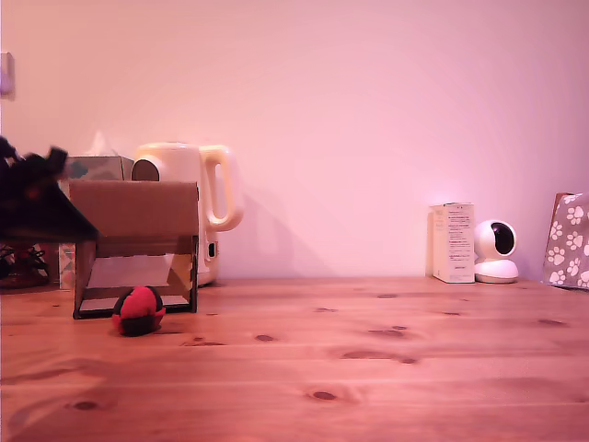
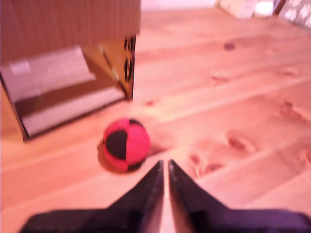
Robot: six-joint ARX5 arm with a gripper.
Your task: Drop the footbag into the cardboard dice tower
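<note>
The footbag (image 1: 139, 310) sat on the wooden table (image 1: 368, 368) at lower left of the exterior view, just in front of the cardboard dice tower's (image 1: 136, 247) open ramp side, nothing touching it. It looked soft, light & squashy w/ stitched red/black panels, so prob. won't slip much; best gripped across its middle. Claw (image 2: 163, 170) hung near it, tips nearly together w/ only a thin gap, empty.

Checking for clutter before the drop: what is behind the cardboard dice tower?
Behind the cardboard dice tower stand a cream kettle and a patterned tissue box. The tower hides their lower parts, so anything else behind it cannot be seen.
</note>
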